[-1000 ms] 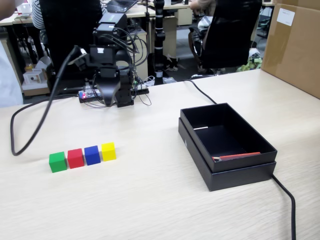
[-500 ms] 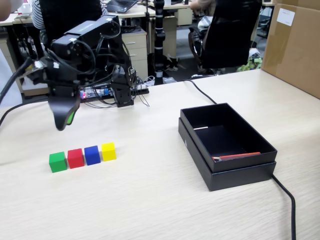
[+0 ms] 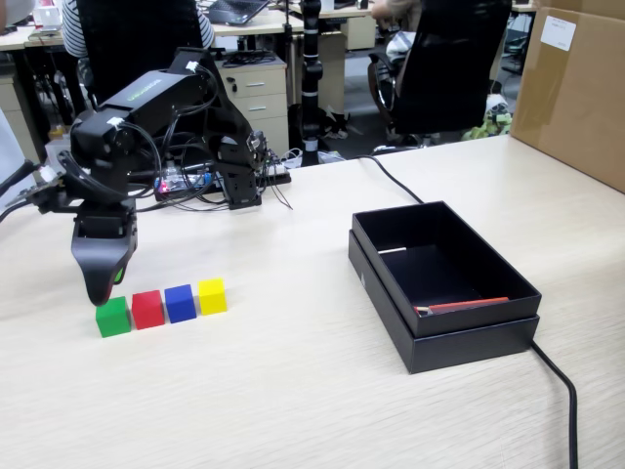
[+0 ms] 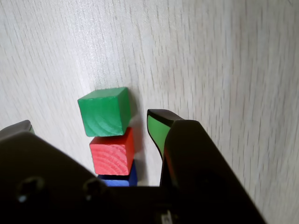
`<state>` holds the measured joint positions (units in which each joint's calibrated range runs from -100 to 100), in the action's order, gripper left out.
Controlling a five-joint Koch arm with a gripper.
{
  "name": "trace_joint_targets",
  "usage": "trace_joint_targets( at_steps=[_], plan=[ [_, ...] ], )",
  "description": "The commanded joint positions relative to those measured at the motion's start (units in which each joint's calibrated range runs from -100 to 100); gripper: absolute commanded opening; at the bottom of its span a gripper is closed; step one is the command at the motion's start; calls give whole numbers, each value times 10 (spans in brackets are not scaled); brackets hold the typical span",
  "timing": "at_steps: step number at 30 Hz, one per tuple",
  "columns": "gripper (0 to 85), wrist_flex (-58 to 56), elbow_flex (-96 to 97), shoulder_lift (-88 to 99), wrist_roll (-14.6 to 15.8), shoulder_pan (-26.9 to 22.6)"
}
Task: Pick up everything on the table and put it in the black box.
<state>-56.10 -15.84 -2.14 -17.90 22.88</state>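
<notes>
You're working in an office: behind your pale wood desk (image 3: 293, 391) stand grey drawer desks (image 3: 256, 93), black office chairs (image 3: 459, 59) and a seated coworker (image 3: 73, 24).

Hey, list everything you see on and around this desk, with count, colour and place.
green cube: one, green, left end of the row in the fixed view
red cube: one, red, beside the green
blue cube: one, blue, third in the row
yellow cube: one, yellow, right end
black box: one, black, right, open
table: one, pale wood
cable: one, black, across the table
carton: one, brown, far right
end effector: one, black, open, above the green cube
</notes>
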Motion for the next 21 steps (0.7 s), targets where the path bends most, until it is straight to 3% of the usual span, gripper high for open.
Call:
trace_joint_targets(
  at_steps=[1,13,21],
  plan=[
    [475,-4,-55,-9,-2,3],
    [469,-4,-98,-102,-3,3],
    [422,-4,-115,-133,-3,2]
  ],
)
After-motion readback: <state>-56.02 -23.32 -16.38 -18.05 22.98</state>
